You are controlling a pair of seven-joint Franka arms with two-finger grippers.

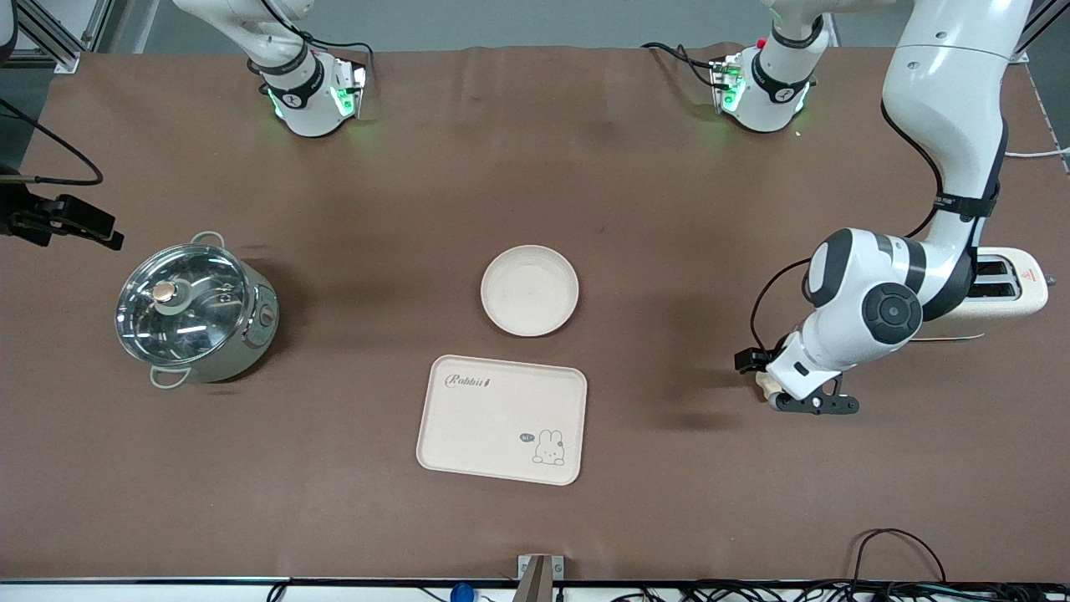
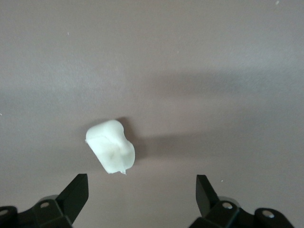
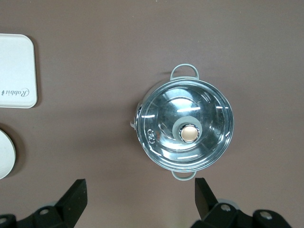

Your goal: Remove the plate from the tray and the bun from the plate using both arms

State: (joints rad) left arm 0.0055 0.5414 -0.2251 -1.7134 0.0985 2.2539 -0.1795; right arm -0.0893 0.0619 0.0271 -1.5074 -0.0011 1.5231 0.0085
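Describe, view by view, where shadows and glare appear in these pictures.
Front view: soft shadow on the cloth under the left gripper; left wrist view: the bun casts a short dark shadow; right wrist view: bright streaks glare on the pot lid.

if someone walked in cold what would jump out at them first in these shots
Probably the left arm, bent low at its own end of the table, its open tool hanging over a small pale cream-white bun lying loose on the brown tabletop. Next, mid-table, the round cream-beige plate sits empty just farther from the front camera than the rectangular cream rabbit tray. At the right arm's end stands a pale grey-green pot with a glass lid, the right tool open above it.
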